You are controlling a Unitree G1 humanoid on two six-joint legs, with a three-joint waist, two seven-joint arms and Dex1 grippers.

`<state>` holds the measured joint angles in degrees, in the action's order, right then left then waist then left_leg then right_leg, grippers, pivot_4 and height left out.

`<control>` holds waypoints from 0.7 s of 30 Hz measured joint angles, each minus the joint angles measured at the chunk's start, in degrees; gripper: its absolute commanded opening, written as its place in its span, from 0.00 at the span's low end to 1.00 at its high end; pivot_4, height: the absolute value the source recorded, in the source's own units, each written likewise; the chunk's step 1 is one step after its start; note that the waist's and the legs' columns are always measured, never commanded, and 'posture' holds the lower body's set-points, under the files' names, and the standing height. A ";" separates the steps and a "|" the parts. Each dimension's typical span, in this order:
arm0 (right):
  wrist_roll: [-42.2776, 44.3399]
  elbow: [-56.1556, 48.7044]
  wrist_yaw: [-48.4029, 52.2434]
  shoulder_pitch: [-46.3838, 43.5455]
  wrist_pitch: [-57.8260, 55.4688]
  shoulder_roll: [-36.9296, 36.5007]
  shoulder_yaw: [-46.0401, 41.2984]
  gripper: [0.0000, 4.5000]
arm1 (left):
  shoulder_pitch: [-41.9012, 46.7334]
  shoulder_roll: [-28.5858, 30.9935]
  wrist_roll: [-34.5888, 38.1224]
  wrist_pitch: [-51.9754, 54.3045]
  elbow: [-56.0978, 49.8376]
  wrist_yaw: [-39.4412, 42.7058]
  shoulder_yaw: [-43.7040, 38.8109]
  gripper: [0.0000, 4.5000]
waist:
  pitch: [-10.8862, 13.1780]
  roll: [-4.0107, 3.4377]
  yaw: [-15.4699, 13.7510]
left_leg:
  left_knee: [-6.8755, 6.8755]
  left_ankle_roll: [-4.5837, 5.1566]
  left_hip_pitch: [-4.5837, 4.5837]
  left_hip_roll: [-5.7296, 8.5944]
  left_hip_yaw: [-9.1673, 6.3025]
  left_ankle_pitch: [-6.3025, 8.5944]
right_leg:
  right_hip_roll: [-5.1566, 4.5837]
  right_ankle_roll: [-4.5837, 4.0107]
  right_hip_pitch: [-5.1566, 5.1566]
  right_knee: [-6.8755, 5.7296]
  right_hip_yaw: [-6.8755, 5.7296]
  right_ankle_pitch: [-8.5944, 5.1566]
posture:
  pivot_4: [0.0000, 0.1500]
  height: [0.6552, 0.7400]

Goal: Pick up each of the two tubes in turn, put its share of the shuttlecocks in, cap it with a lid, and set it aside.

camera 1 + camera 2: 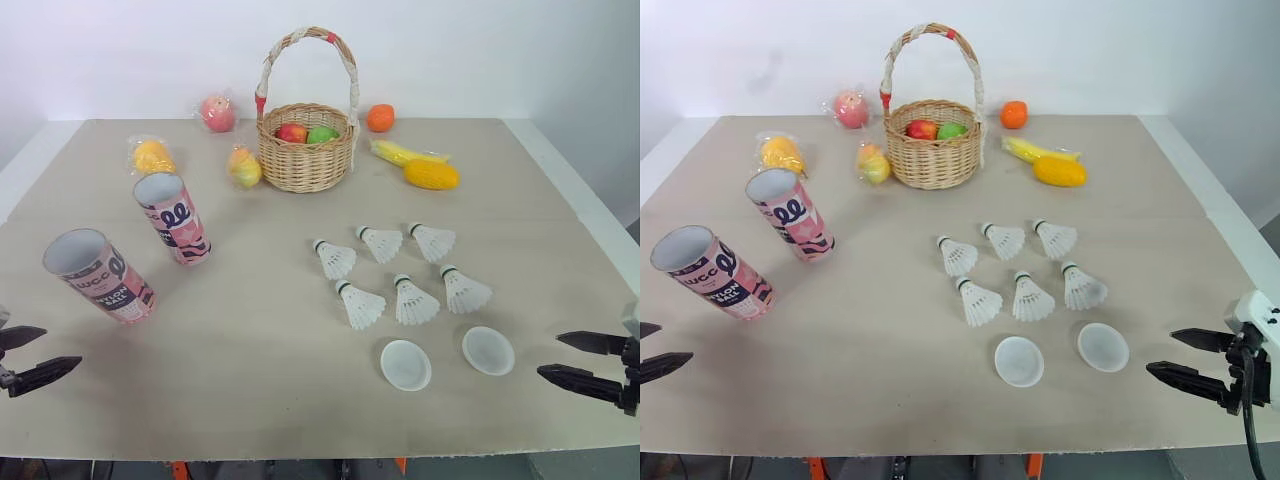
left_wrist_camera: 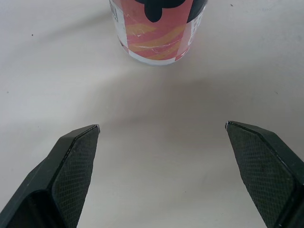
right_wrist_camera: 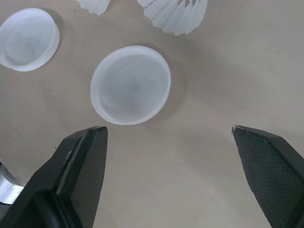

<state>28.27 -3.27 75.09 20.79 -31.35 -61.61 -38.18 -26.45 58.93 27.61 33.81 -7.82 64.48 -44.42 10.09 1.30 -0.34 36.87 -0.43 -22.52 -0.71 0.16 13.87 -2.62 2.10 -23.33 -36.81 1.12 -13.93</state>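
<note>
— How many things are counted on the table (image 1: 250, 330)?
— Two uncapped tubes, the farther tube (image 1: 172, 218) and the nearer tube (image 1: 98, 276), are seen at nine o'clock. Six shuttlecocks (image 1: 414, 303) are laid at three, two lids (image 1: 405, 364) at five, and one basket (image 1: 306, 145) at twelve.
— And the grippers?
— The left gripper (image 1: 62, 346) and the right gripper (image 1: 549, 355) are both held spread apart, with nothing gripped.

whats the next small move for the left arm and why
Probably ease the open left gripper forward around the nearer tube: it stands uncapped just ahead of it, nothing is held, and all six shuttlecocks lie loose on the table.
</note>
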 measured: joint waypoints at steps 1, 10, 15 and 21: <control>0.00 0.00 0.00 0.00 0.00 0.00 0.00 1.00 | 0.00 0.00 0.00 0.00 0.00 0.00 0.00 0.99 | 0.00 0.00 0.00 | 0.00 0.00 0.00 0.00 0.00 0.00 | 0.00 0.00 0.00 -0.01 0.00 0.00 | 1.00 1.00; -0.43 0.12 0.09 0.59 0.60 0.06 0.01 1.00 | 4.84 0.11 0.33 -0.14 4.99 1.78 1.53 0.99 | 0.00 0.00 0.01 | 0.44 -0.01 0.01 -0.16 0.01 0.00 | 0.17 -0.27 0.03 -0.26 0.04 -0.05 | 1.00 1.00; -0.52 1.14 0.20 0.45 1.49 0.06 0.01 1.00 | 4.89 0.11 0.26 -0.24 5.17 2.28 1.52 0.99 | -0.01 0.01 0.02 | 0.54 -0.01 0.01 -0.16 0.04 0.00 | 0.16 -0.23 0.05 -0.26 0.10 0.01 | 1.00 1.00; -0.98 2.66 0.99 -0.52 2.84 0.05 0.22 1.00 | 4.85 0.07 -0.04 -0.32 5.17 2.28 1.43 0.99 | -0.01 0.01 0.02 | 0.55 -0.01 0.01 -0.17 0.10 0.01 | 0.17 -0.23 0.03 -0.26 0.15 0.03 | 1.00 1.00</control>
<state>27.29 -0.62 76.08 20.26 -28.51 -61.56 -37.96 -21.60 59.00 27.58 33.49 -2.65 66.76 -43.00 10.08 1.31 -0.32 37.42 -0.44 -22.51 -0.87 0.26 13.87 -2.45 1.88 -23.30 -37.08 1.27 -13.90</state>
